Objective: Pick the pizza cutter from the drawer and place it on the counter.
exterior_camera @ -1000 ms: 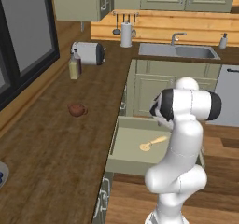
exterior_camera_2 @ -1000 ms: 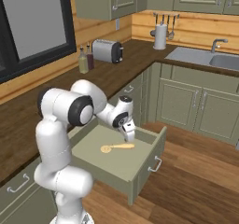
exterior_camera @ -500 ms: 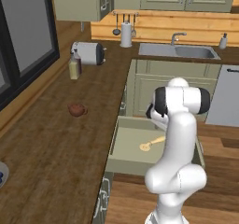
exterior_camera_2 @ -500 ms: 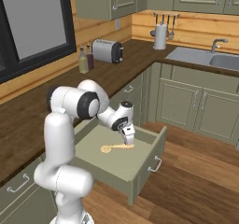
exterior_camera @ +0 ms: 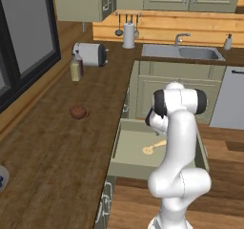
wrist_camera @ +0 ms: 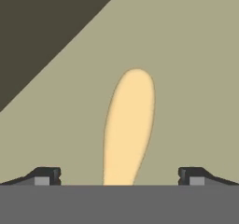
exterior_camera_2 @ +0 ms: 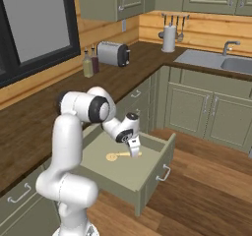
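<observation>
While drawer [exterior_camera_2: 147, 178] stands open | pizza cutter [exterior_camera_2: 122, 155] inside | fingers [wrist_camera: 42, 175] spread wide, empty | counter [exterior_camera: 62, 142] dark wood

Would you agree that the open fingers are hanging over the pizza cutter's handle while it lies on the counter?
Not quite: the pizza cutter lies on the floor of the open drawer, not on the counter, as the right base view shows. The fingers are indeed open over its handle.
</observation>
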